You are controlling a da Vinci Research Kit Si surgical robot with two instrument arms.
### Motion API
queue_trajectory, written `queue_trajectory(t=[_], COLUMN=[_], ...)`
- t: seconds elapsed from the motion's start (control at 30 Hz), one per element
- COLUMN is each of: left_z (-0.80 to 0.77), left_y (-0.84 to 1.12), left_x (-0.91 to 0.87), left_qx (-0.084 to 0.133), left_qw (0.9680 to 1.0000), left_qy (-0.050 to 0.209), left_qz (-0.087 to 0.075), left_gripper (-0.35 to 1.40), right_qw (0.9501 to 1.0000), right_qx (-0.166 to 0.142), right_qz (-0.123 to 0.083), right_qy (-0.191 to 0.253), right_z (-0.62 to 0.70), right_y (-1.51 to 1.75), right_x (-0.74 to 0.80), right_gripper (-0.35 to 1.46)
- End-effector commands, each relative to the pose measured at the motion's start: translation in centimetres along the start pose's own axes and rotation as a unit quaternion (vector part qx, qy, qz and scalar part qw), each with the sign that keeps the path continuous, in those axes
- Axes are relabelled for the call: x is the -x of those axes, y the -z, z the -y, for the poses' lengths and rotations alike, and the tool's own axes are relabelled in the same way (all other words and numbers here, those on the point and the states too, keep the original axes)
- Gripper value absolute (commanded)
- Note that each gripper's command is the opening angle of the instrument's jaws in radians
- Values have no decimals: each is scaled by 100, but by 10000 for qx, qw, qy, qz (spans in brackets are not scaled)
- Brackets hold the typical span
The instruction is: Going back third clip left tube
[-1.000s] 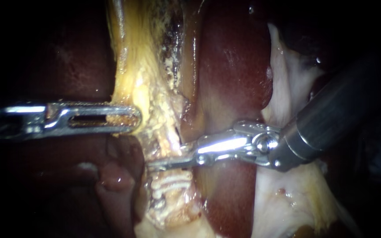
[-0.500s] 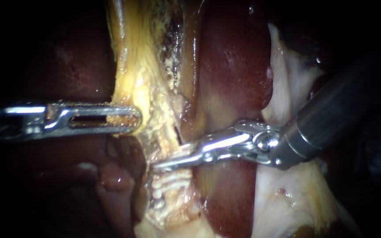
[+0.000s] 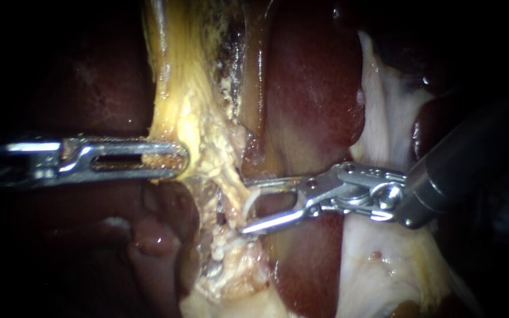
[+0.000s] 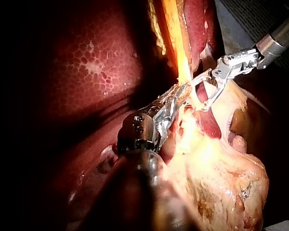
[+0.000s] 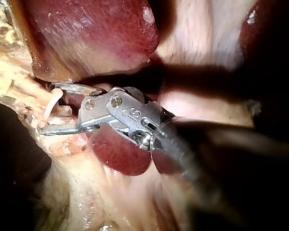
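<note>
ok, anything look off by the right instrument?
A pale curved strip sits across the right instrument's open pincer near its tips; clip or tissue, can't tell. Nothing else stands out.

Place: a surgical bench. Evidence: dark red liver (image 4: 86, 62) and yellow fatty tissue (image 3: 178, 100) under close light. Two slender steel tools at it, left instrument (image 3: 181, 159) and right instrument (image 3: 245, 207).
</note>
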Motion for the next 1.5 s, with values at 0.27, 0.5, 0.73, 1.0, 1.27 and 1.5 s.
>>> queue_trajectory(t=[0.27, 0.5, 0.73, 1.0, 1.27, 1.5], left_z=[-1, 0, -1, -1, 0, -7], left_y=[0, -1, 1, 1, -2, -19], left_x=[0, 0, -1, -1, -2, -8], left_qx=[0, 0, -3, -2, 5, 4], left_qw=[10000, 10000, 10000, 10000, 10000, 10000], left_qy=[-2, -2, -4, -3, -5, -29], left_qz=[0, 1, -2, -2, 5, 11], left_gripper=[-35, -35, -35, -35, -35, -35], right_qw=[9998, 9994, 9962, 9912, 9876, 9867], right_qx=[-24, -58, -119, -48, 42, 27], right_qz=[16, 43, -44, -85, -110, -107], right_qy=[205, 352, 864, 1318, 1565, 1620], right_z=[2, 2, 12, 23, 29, 31], right_y=[12, 7, 29, 68, 92, 98], right_x=[2, 0, -14, -50, -70, -70], right_gripper=[60, 60, 60, 60, 60, 60])
